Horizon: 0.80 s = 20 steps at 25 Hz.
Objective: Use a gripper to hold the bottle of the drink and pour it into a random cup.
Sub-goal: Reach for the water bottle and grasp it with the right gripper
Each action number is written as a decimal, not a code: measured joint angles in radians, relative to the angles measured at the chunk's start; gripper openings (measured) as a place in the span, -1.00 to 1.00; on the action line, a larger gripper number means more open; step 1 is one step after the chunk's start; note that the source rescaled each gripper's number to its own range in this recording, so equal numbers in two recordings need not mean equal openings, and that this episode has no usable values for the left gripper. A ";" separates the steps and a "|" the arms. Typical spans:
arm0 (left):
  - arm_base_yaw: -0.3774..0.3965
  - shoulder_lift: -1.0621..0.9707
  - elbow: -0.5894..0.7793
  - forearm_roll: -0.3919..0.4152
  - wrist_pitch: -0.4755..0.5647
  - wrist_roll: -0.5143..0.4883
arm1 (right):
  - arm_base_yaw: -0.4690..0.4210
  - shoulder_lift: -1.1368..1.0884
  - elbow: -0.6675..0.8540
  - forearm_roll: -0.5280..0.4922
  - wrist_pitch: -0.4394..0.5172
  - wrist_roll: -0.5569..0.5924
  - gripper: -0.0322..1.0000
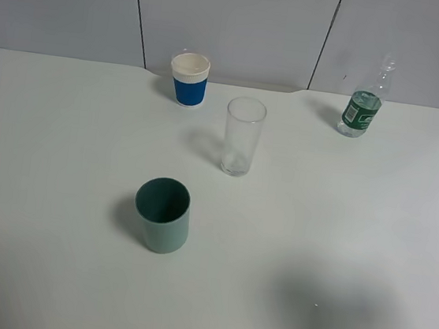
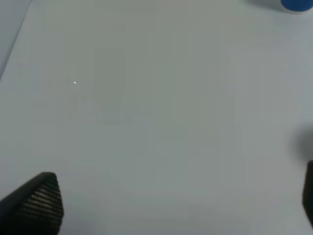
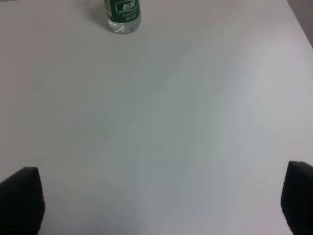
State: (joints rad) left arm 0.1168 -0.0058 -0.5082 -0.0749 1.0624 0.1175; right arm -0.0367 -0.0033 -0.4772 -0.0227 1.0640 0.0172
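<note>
Bottle (image 3: 122, 14) stands upright, well ahead of the right fingers (image 3: 22, 198) (spread wide, empty), the nearer pair to it.

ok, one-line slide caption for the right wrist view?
Right gripper open over the white table; lower part of the green-labelled bottle in view ahead, not yet grasped.

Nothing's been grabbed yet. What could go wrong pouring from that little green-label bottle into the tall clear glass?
The small clear plastic bottle with the green label looks slim and light; an off-centre close by the open right gripper could knock it over. The tall narrow clear glass has a small mouth, so the pour may miss, or the bottle neck may tip it.
</note>
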 joint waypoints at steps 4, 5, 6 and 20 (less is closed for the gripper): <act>0.000 0.000 0.000 0.000 0.000 0.000 | 0.000 0.000 0.000 0.000 0.000 0.000 1.00; 0.000 0.000 0.000 0.000 0.000 0.000 | 0.000 0.000 0.000 0.000 0.000 0.000 1.00; 0.000 0.000 0.000 0.000 0.000 0.000 | 0.000 0.000 0.000 0.000 0.000 0.000 1.00; 0.000 0.000 0.000 0.000 0.000 0.000 | 0.000 0.000 0.000 0.000 0.000 0.000 1.00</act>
State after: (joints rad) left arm 0.1168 -0.0058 -0.5082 -0.0749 1.0624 0.1175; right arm -0.0367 -0.0033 -0.4772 -0.0227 1.0640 0.0172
